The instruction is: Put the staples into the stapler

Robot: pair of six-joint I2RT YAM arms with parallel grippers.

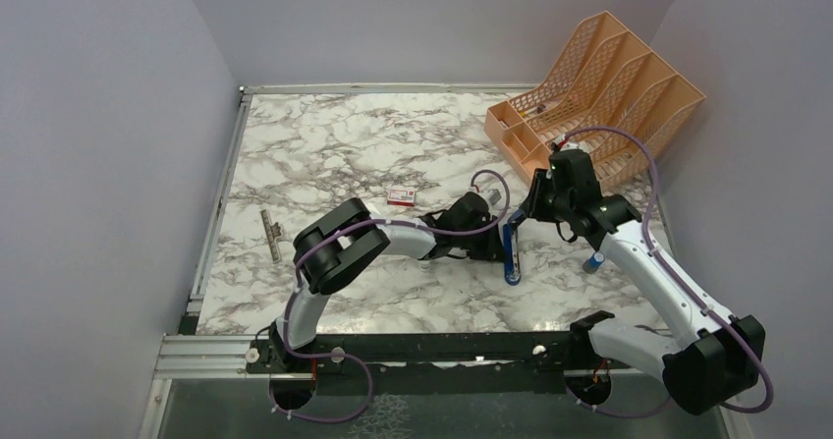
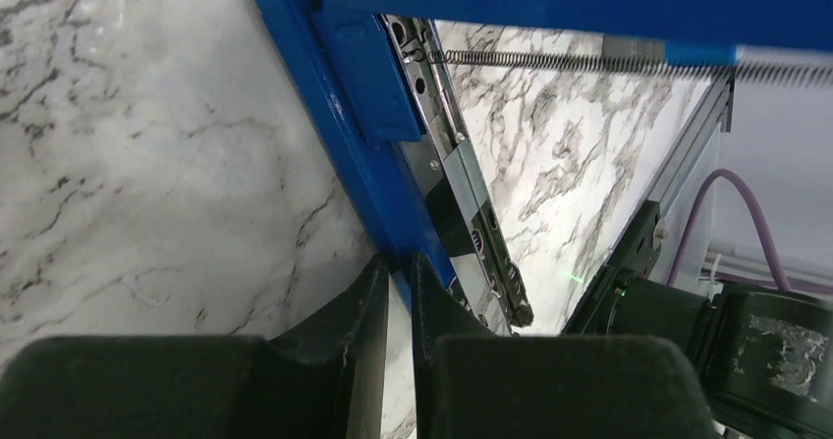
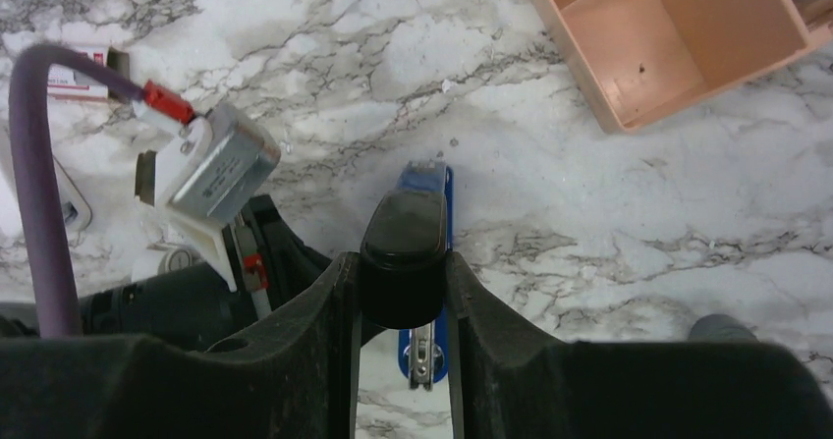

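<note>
The stapler (image 1: 512, 252) is blue with a black top and stands hinged open on the marble. In the left wrist view its blue base (image 2: 344, 144) carries a silver channel (image 2: 442, 135), and the spring (image 2: 550, 59) runs along the raised blue arm. My left gripper (image 2: 398, 262) is shut on the near edge of the base. My right gripper (image 3: 403, 262) is shut on the black top (image 3: 405, 225) and holds it lifted, with the blue base (image 3: 424, 179) below. A grey strip of staples (image 1: 272, 235) lies alone at the far left.
A small red-and-white box (image 1: 400, 197) lies just left of the left gripper (image 1: 486, 243). An orange mesh file organiser (image 1: 599, 95) fills the back right corner. A small blue cylinder (image 1: 593, 260) lies by the right arm. The table's metal rail (image 1: 211, 233) runs along the left.
</note>
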